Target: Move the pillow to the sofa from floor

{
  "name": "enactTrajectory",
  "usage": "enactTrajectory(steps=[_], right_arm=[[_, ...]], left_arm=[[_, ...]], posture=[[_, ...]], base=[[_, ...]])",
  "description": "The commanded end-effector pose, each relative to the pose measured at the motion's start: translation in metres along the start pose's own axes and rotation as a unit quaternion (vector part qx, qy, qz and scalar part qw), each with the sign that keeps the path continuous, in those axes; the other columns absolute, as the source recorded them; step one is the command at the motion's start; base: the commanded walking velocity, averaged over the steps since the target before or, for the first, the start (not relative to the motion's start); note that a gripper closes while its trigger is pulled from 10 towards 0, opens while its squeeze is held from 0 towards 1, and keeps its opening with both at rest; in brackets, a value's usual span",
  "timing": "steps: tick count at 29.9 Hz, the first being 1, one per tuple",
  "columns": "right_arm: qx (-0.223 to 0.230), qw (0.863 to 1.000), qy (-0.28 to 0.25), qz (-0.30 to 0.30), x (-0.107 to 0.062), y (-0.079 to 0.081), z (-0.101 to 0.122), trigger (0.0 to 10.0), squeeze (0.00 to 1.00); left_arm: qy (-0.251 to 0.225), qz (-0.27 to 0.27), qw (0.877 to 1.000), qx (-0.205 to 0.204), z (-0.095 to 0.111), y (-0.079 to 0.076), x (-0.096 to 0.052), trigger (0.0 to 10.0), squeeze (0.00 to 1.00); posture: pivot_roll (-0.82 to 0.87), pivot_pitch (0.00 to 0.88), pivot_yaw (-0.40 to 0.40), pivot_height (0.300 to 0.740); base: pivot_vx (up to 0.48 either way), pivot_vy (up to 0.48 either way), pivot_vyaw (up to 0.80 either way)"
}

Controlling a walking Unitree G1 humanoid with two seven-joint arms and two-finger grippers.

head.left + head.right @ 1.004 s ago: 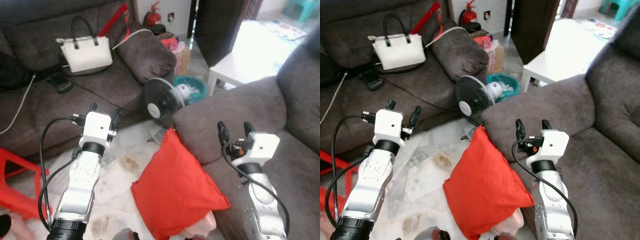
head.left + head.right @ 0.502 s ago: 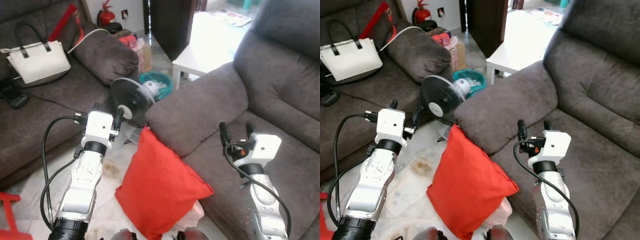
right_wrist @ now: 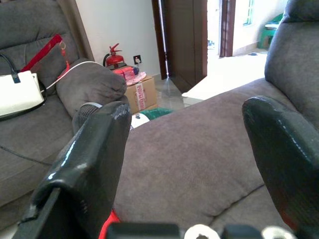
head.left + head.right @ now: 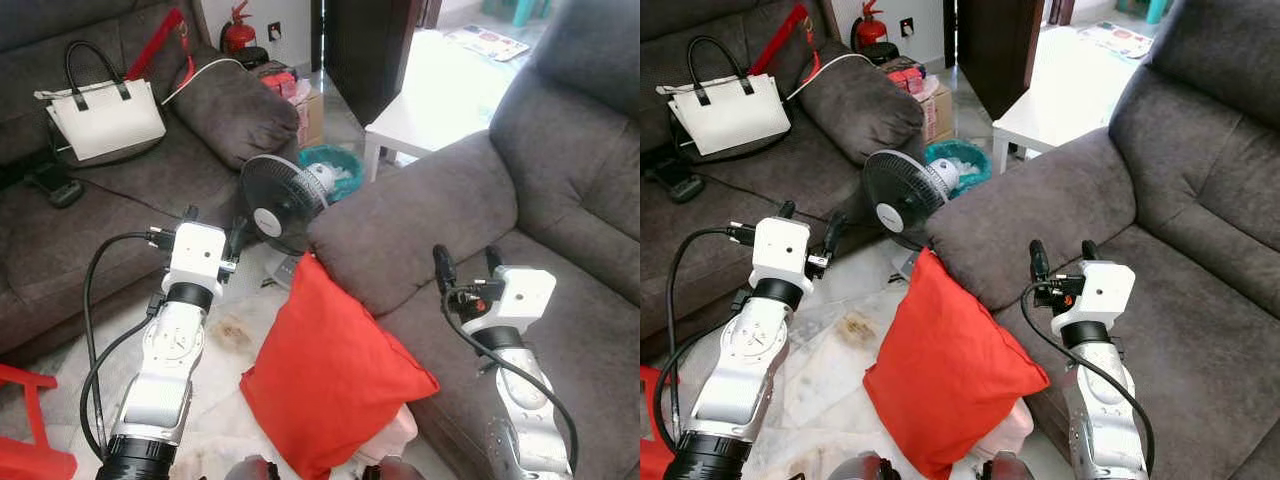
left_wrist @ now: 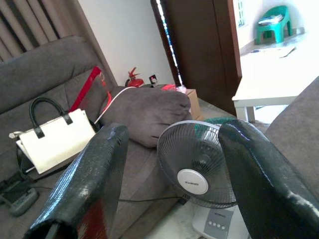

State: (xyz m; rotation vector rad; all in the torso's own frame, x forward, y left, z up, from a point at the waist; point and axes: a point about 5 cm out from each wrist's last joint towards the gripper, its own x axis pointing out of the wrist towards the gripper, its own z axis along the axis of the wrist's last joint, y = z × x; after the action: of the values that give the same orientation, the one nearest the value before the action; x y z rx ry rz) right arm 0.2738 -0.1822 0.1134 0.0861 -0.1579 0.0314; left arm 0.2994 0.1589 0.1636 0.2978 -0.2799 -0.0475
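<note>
Pillow (image 4: 330, 385), bright red, square, propped against sofa (image 4: 420, 215), both grippers' fingers apart

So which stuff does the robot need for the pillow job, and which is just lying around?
Needed:
red pillow on the floor, leaning on the sofa
grey sofa
left tool and right tool, both open

Just lying around:
fan
white handbag
fire extinguisher
white table
</note>
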Motion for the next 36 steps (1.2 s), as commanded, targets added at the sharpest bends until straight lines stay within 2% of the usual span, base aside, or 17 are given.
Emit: enactTrajectory(steps=[1,7,16,25,36], right_arm=[[-0.001,1.0,-0.002,-0.003,0.0,0.0,0.0,10.0,0.0],[-0.003,1.0,-0.005,-0.006,0.0,-0.002,0.001,10.0,0.0],[-0.024,1.0,-0.007,-0.002,0.002,-0.015,0.005,10.0,0.0],[-0.035,0.999,-0.008,-0.001,0.003,-0.02,0.007,10.0,0.0],[-0.028,1.0,-0.005,0.011,0.002,-0.011,0.003,10.0,0.0]], left_arm=[[-0.002,0.0,1.0,0.003,0.003,0.001,0.0,10.0,0.0],[0.0,0.005,1.0,0.007,0.001,0.003,-0.004,10.0,0.0],[0.012,0.014,1.0,0.012,-0.001,0.012,-0.019,10.0,0.0],[0.013,0.013,1.0,0.007,0.0,0.009,-0.018,10.0,0.0],[0.01,0.005,1.0,0.001,0.001,0.002,-0.016,10.0,0.0]], posture=[[0.07,0.119,0.03,0.686],[0.07,0.117,0.031,0.686],[0.08,0.12,0.027,0.686],[0.07,0.115,0.027,0.686],[0.07,0.099,0.026,0.686]], base=[[0.0,0.0,0.0],[0.0,0.0,0.0],[0.0,0.0,0.0],[0.0,0.0,0.0],[0.0,0.0,0.0]])
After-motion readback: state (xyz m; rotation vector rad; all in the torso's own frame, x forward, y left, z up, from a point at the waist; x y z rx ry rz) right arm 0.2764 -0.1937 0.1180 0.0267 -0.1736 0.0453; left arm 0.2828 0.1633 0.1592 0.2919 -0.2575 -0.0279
